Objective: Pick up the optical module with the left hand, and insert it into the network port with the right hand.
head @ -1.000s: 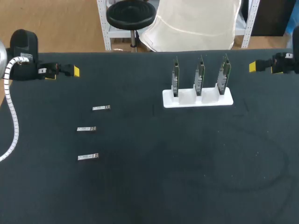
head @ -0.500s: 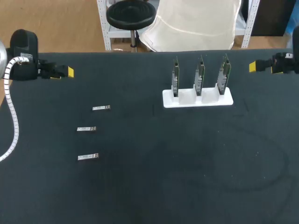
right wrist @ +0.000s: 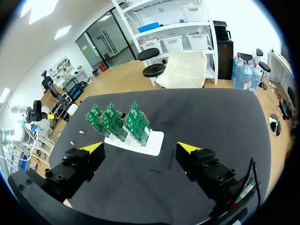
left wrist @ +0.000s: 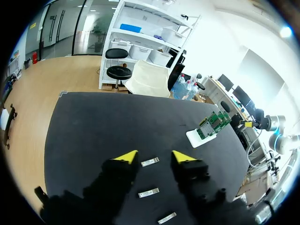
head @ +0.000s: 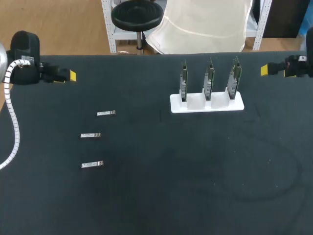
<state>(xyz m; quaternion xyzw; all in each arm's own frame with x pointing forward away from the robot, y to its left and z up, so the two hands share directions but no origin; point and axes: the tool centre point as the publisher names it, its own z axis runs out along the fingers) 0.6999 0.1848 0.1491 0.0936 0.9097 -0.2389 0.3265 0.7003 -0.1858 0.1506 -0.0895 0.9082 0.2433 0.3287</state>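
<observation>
The left pincer (head: 72, 76) is hanging over the back of the bench (head: 195, 186), well off to the left of the white stand (head: 205, 105), with its yellow fingers (left wrist: 125, 156) standing apart and gripping nothing. In the left wrist view, the pincer (left wrist: 154, 157) is looking down past its tips at three optical modules lying flat on the dark cloth. The rear module (head: 105, 113) is lying about level with the stand and well to its left. The middle module (head: 90, 135) and the front module (head: 92, 164) are sitting farther left of the stand and nearer the front. All three are lying apart from one another and clear of the pincer.

The right pincer (head: 264, 70) is hovering just behind and to the right of the stand, its fingers (right wrist: 187, 148) also spread wide and holding nothing. The stand itself is carrying three green circuit boards (head: 209, 78) upright in a row. The network ports on them are too small to make out.
</observation>
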